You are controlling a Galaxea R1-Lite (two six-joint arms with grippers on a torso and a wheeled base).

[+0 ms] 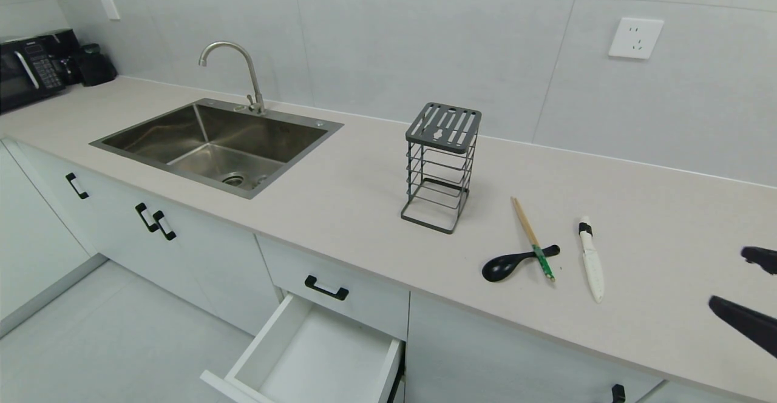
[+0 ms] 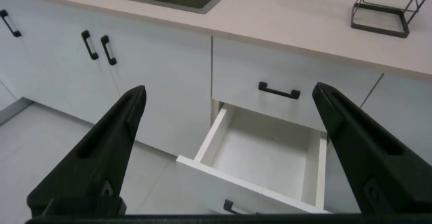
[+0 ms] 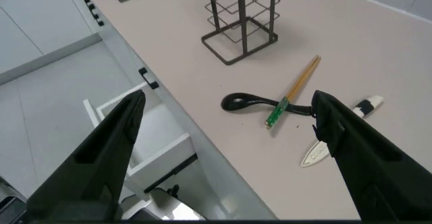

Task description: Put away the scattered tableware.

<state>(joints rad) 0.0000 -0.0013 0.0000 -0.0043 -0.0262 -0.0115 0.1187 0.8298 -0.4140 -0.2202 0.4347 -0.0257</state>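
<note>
- The black spoon, the chopsticks and the white knife lie together on the countertop, toward its right part and nearer the front edge than the wall.
- The chopsticks cross the spoon's handle. Their green-banded end and the spoon's bowl both lie toward the front edge.
- The knife lies just beside that pair without touching it, its tip pointing at the front edge.
- The wire rack stands upright to the left of the tableware, set a little farther back, with bare counter between them.
- A wide strip of bare counter runs from the rack to the sink, where the faucet rises at the back rim.
- Below the counter's front edge, between sink and rack, a drawer is pulled out into the aisle, its white inside showing.
- The right gripper hangs over the counter to the right of the knife and apart from it. Its fingers are spread wide and hold nothing.
- The left gripper sits above counter height in front of the cabinets, facing the pulled-out drawer. Its fingers are spread wide with nothing between them.
</note>
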